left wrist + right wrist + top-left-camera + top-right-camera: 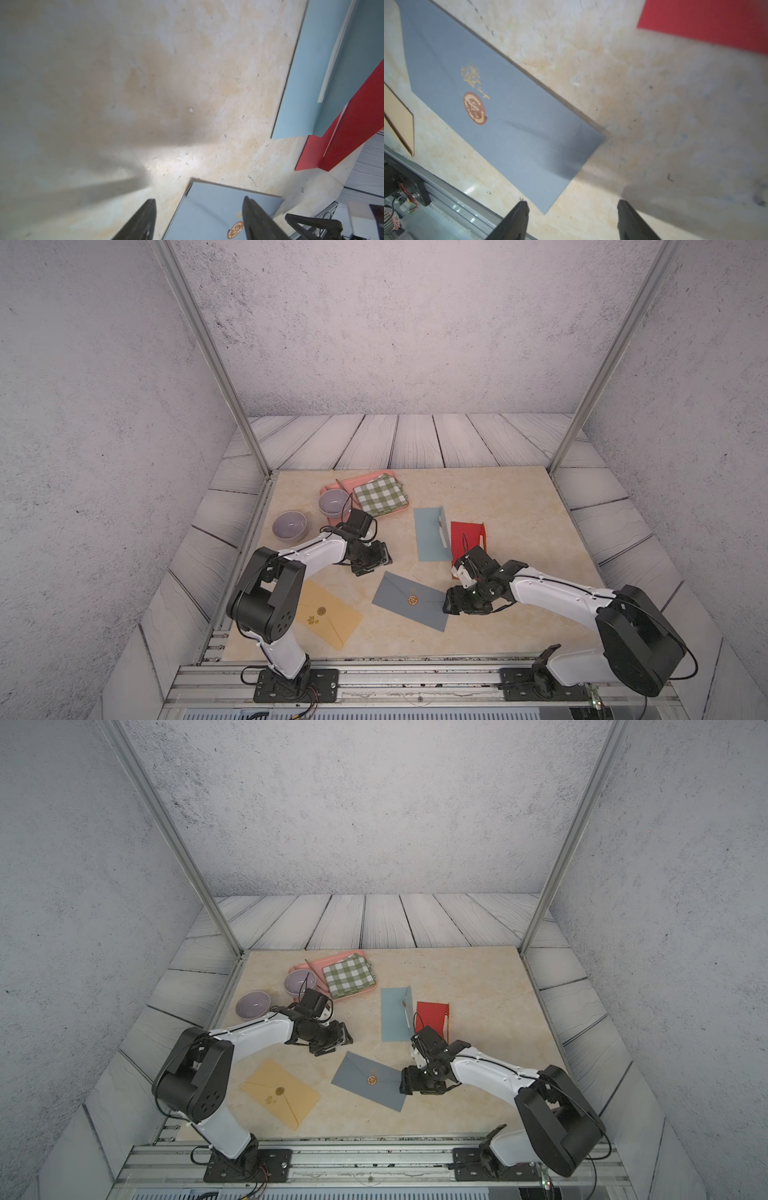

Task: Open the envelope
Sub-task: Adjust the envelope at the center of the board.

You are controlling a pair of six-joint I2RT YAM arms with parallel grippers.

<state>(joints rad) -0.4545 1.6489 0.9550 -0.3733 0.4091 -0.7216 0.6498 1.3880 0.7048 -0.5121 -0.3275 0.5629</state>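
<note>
The slate-grey envelope [409,601] lies flat on the table [519,510], near centre, askew and flap side up. A round seal [475,108] sits at the flap's point.

**Handling, as judged:** It is thin paper, so it should be light and limp, easily torn, and likely to skate on the smooth top. With no edge standing proud, it is best pinned at one end and the flap lifted beside the seal.

**Left arm:** It reaches in from the near left. The left gripper [199,199] is low over the far left corner, its jaws well apart and empty.

**Right arm:** It comes from the near right with the wrist bent down. The right gripper [572,202] is low at the envelope's right end, its jaws also spread and holding nothing.

A yellow envelope [328,616] lies sealed to the left.
</note>
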